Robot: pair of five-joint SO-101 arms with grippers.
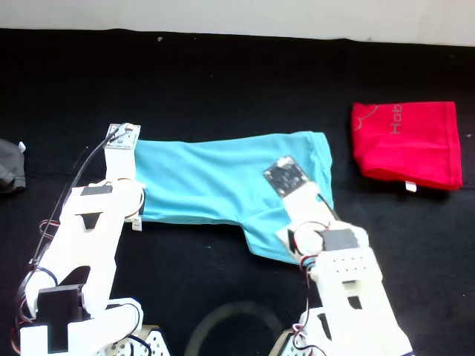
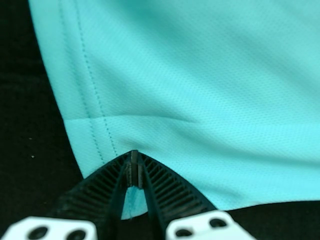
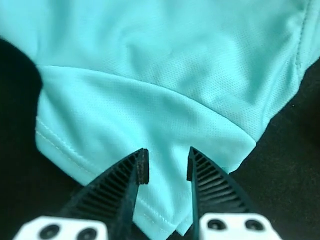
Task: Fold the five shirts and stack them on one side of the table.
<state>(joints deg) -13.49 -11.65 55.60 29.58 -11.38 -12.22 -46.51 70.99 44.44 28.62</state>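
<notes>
A turquoise shirt (image 1: 223, 182) lies spread flat across the middle of the black table (image 1: 223, 81). My left arm (image 1: 93, 230) stands at the shirt's left edge. My left gripper (image 2: 134, 167) is shut on the hemmed edge of the turquoise shirt (image 2: 200, 85), pinching a little fabric. My right arm (image 1: 334, 259) is at the shirt's near right part, where a flap hangs toward the front. Over the turquoise shirt (image 3: 150, 75) my right gripper (image 3: 166, 167) is open, its fingers low on the fabric near a hemmed corner.
A folded red shirt (image 1: 407, 143) lies at the right side of the table. A dark grey garment (image 1: 9, 169) sits at the left edge. Bare black table stretches behind the turquoise shirt up to the white wall.
</notes>
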